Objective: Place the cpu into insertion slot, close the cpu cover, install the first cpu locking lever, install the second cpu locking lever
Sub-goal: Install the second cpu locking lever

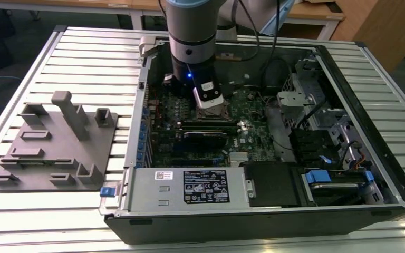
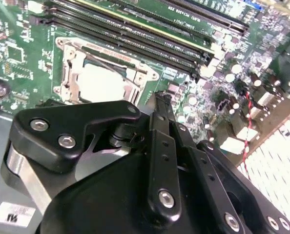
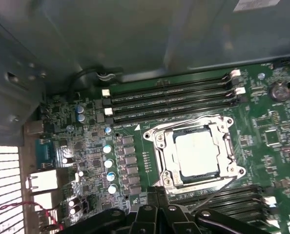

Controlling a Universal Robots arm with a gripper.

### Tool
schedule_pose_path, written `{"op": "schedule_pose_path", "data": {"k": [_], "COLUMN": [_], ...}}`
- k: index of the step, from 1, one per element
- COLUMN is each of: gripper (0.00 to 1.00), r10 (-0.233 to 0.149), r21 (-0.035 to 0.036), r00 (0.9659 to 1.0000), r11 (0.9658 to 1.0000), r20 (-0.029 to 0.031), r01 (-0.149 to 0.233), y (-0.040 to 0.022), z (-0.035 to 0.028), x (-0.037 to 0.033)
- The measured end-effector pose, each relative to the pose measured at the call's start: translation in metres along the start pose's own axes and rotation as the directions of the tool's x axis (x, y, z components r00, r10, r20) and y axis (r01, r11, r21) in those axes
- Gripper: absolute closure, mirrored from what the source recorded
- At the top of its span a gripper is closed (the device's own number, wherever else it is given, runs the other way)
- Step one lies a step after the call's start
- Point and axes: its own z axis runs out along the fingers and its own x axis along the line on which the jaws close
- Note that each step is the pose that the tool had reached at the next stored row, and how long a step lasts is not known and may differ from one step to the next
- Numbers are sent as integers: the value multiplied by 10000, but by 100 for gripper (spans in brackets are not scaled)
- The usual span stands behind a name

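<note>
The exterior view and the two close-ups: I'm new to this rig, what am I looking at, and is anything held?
The exterior view shows one robot arm reaching down into an open computer case lying on a slatted table. A grey fixture block sits at the exterior view's left. The two wrist views come from cameras riding on the arm, looking down past the black gripper at the green motherboard. In both, the cpu lies in the insertion slot with the silvery cpu cover framing it. The jaws are drawn together beside the socket; nothing shows between them.
</note>
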Motion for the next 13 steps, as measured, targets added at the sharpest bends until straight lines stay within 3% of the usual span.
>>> {"op": "schedule_pose_path", "data": {"k": [6,13], "gripper": [89,89], "r10": [0,-2], "r21": [0,-1], "r00": [10000,10000], "r11": [10000,10000], "r20": [0,-1], "r01": [0,2], "y": [20,22], "z": [-113,-119], "x": [-3,-6]}}
